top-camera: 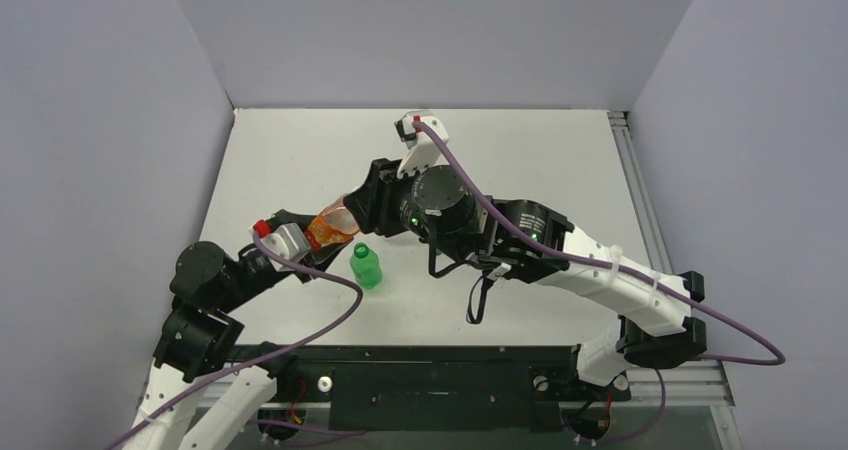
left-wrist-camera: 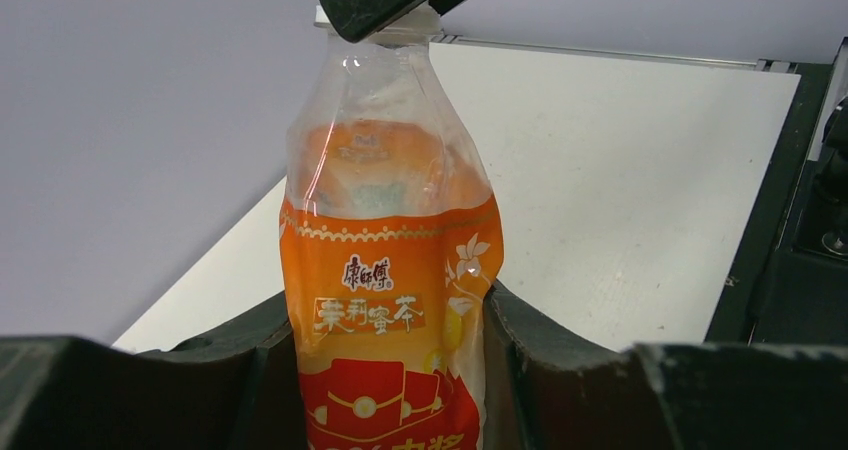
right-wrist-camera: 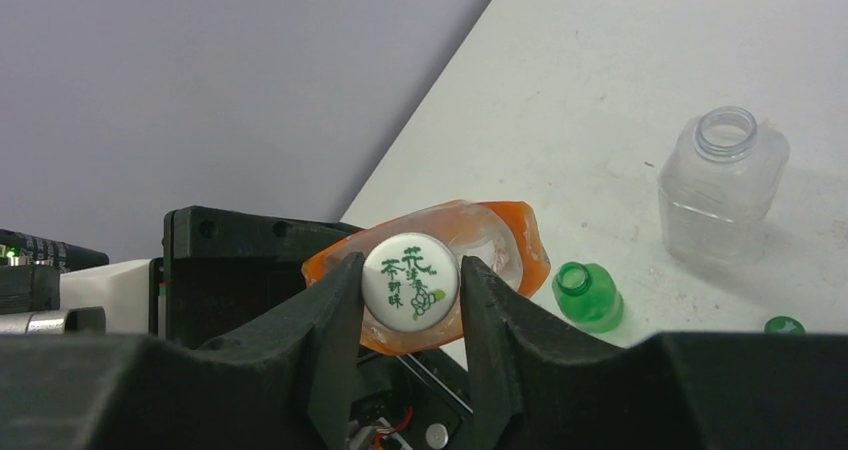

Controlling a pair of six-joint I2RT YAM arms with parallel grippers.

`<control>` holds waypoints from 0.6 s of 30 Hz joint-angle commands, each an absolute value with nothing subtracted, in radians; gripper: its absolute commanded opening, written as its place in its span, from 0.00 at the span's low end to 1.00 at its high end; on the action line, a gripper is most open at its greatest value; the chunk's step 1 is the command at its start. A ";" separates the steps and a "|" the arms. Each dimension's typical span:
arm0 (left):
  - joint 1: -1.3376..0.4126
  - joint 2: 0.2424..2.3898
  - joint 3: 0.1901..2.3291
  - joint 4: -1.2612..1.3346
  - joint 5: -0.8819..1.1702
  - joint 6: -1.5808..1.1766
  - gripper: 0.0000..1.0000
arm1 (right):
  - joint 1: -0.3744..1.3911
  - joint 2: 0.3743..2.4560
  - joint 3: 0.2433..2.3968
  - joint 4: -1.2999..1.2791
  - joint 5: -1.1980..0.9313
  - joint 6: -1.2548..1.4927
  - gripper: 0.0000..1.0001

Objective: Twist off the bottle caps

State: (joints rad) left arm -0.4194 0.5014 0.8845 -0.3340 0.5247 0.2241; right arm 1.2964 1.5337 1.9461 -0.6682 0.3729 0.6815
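Gripping orange bottle (left-wrist-camera: 390, 240) with left pincer (left-wrist-camera: 385, 330), cap (right-wrist-camera: 411, 280) with right pincer (right-wrist-camera: 410, 270).

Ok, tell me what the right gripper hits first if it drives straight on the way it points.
The white cap: the right gripper is shut on it. Straight behind comes the orange bottle it sits on, then probably the left gripper clamping that bottle, though depth is hard to judge.

White tabletop (top-camera: 560, 160); grey walls (top-camera: 430, 30) enclose left, back, right sides.
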 commanded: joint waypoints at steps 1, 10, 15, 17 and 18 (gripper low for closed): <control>-0.416 0.490 0.932 -0.309 0.443 0.179 0.19 | 1.292 1.447 1.975 -0.673 0.432 0.651 0.39; -0.417 0.516 0.936 -0.303 0.416 -0.069 0.16 | 1.331 1.566 2.157 -0.760 0.591 0.588 0.55; -0.416 0.511 0.948 -0.280 0.463 -0.116 0.16 | 1.340 1.626 2.218 -0.751 0.639 0.554 0.55; -0.415 0.511 0.954 -0.277 0.475 -0.125 0.16 | 1.341 1.642 2.228 -0.748 0.634 0.546 0.55; -0.415 0.511 0.956 -0.274 0.482 -0.131 0.16 | 1.341 1.653 2.236 -0.750 0.632 0.543 0.55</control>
